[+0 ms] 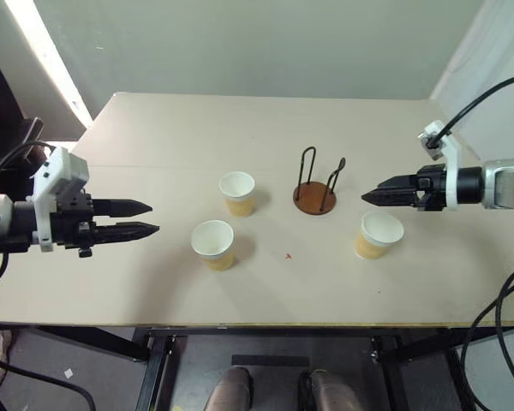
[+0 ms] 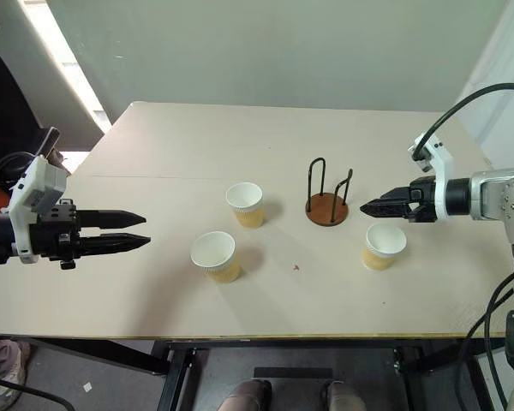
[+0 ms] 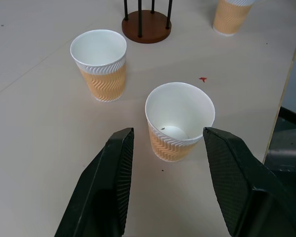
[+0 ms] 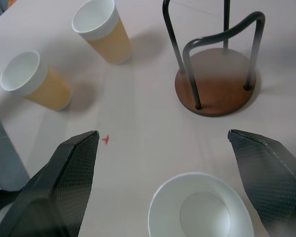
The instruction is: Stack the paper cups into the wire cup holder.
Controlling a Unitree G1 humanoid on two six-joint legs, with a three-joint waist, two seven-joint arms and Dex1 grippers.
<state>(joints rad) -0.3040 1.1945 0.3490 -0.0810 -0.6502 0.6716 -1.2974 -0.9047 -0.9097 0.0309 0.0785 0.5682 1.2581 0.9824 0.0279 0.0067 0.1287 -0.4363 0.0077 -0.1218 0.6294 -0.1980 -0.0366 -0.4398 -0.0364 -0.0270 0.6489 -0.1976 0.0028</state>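
Three paper cups (image 1: pixel 237 193) (image 1: pixel 213 244) (image 1: pixel 380 235) stood upright mid-tabletop (image 1: pixel 197 128), none in the wire cup holder (image 1: pixel 315 184) between them. Left end effector (image 1: pixel 146 218) hung half-open and empty by the left edge; right end effector (image 1: pixel 368 195) hung wide open and empty above the right-hand cup.

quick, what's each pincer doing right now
left pincer: open, holding nothing, a paper cup just ahead.
right pincer: open wide, holding nothing.

Two head cameras look down from high up at the whole table (image 1: pixel 154 282). Each wrist camera sits low and close, looking along its fingers. All see the wire cup holder (image 1: pixel 315 195).
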